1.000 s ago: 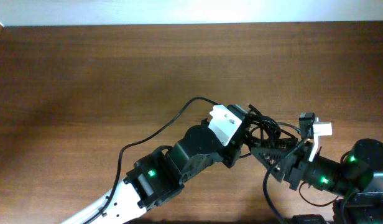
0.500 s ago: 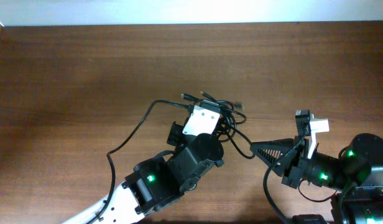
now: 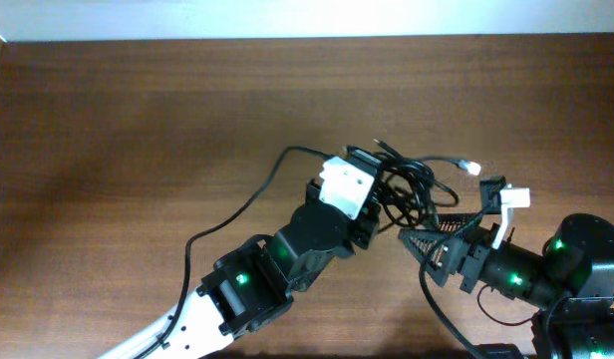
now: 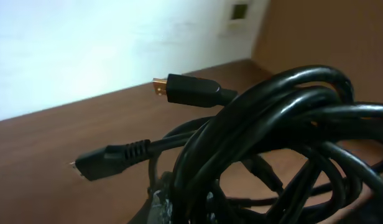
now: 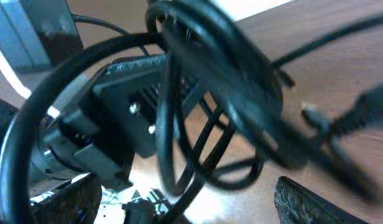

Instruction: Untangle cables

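The left gripper [image 3: 377, 199] looks clamped on the cables [image 3: 415, 182], a light, floppy, springy knot toward three o'clock of the table [image 3: 138, 120]. At its five o'clock the right gripper [image 3: 422, 249] gapes wide around loose loops. I'd pinch just behind the gold-tipped plug [image 4: 179, 90], a free end.

Hangs right of centre over the brown wooden table [image 3: 138, 120]: tangled bundle of thin black cables [image 3: 415, 191]. Held at its left side by the left gripper [image 3: 380, 195]. Just in front and right, the right gripper [image 3: 429, 231], jaws apart, loops between them. Behind and right of the bundle, small white-tipped plug [image 3: 470, 167].
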Controlling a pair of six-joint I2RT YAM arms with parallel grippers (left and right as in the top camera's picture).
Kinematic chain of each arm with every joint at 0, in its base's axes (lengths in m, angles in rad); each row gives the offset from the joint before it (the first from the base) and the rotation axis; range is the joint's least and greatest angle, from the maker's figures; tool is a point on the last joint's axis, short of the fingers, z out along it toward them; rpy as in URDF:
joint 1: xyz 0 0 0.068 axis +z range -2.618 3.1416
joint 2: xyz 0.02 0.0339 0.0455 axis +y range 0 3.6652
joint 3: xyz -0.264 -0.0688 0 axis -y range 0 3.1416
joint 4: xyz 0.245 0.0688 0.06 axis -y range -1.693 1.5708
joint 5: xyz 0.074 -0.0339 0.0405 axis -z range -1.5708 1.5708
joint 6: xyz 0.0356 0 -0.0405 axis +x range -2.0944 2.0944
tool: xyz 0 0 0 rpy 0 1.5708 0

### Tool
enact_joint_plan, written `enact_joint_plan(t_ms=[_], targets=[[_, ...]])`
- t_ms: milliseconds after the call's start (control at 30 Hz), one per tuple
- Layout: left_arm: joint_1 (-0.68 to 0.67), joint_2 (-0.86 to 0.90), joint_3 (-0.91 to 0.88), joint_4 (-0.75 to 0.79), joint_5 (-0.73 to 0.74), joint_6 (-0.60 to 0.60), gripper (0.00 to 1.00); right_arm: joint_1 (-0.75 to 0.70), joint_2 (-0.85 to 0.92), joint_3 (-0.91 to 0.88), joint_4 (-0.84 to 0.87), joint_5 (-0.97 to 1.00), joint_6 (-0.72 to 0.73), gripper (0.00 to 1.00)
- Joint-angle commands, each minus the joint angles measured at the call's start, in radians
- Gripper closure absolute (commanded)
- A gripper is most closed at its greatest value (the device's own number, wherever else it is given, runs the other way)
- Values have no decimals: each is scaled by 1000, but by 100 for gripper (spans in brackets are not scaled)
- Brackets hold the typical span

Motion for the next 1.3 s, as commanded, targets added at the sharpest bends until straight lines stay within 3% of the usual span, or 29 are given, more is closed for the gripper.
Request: enact_joint_plan(t_ms=[0,167,200,267,500,633,833,933,1067,1267], targets=[[0,-3,9,21,127,-6,100,6,0,14,5,23,-11,16],[-2,2,9,31,255,-7,100,6,0,14,152,-85,-15,30],[-2,2,9,38,282,-7,100,6,3,14,154,-85,-18,37],[-2,2,9,40,309,-7,100,6,5,14,175,-124,-18,63],[-2,2,9,-13,289,-5,100,6,6,14,290,-166,47,94],[-1,2,9,-145,-6,-6,100,5,6,14,327,-224,73,96],[-1,1,9,-172,-286,-6,100,5,6,14,326,-260,73,96],[-1,1,9,-113,-366,-6,100,6,6,14,280,-265,74,96],[-1,1,9,-16,-611,-5,100,5,6,14,159,-262,92,96],[1,-34,9,101,-781,2,100,6,6,14,61,-231,92,96]])
